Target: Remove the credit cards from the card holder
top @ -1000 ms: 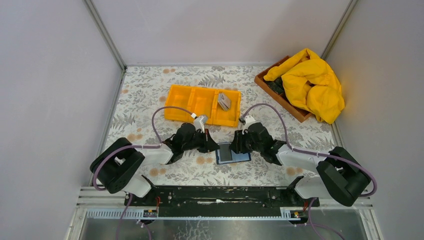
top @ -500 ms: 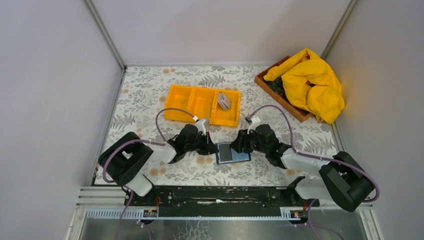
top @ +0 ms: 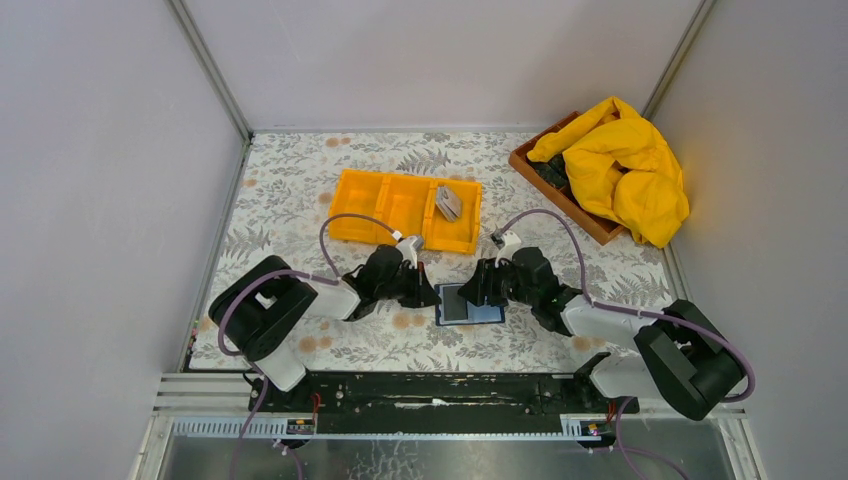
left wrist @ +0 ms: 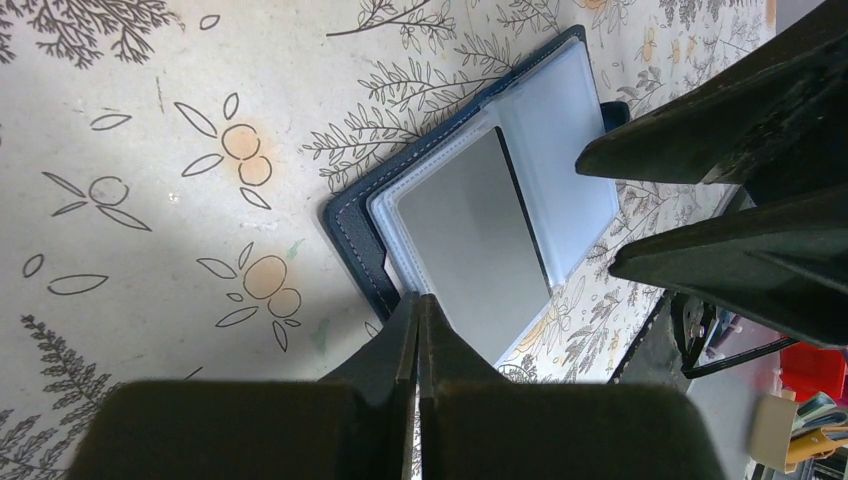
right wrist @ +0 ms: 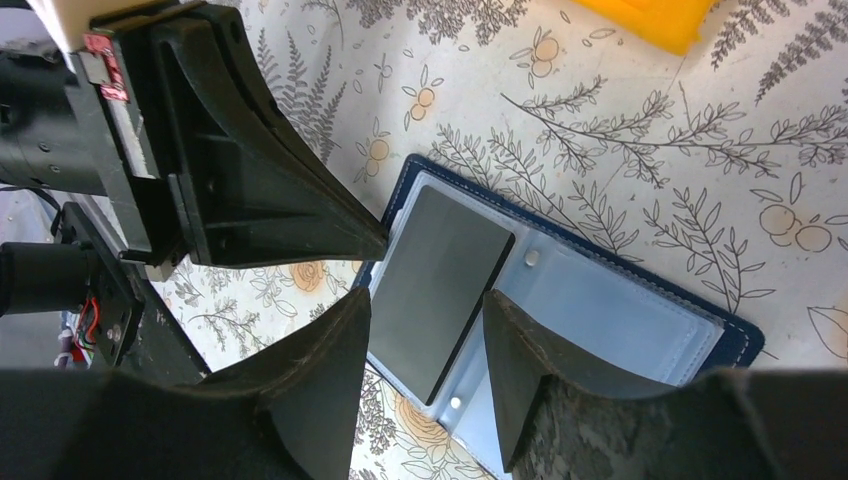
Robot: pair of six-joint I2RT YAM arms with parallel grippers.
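The dark blue card holder (top: 470,304) lies open on the table between my two grippers. A grey card (left wrist: 470,235) sits in its clear left pocket; the other pocket (right wrist: 620,315) looks empty. My left gripper (left wrist: 417,300) is shut, its tip touching the holder's left edge by the card's corner; nothing shows between its fingers. My right gripper (right wrist: 428,303) is open just above the grey card (right wrist: 440,265), one finger on each side. More grey cards (top: 449,202) lie in the right compartment of the orange tray (top: 380,215).
A wooden box (top: 560,195) with a crumpled yellow cloth (top: 625,165) stands at the back right. The two grippers nearly meet over the holder. Grey walls close the table on three sides.
The left arm has come down, bringing its shut tip against the holder's left edge. The holder has slid slightly to the right. The right gripper has stayed over it.
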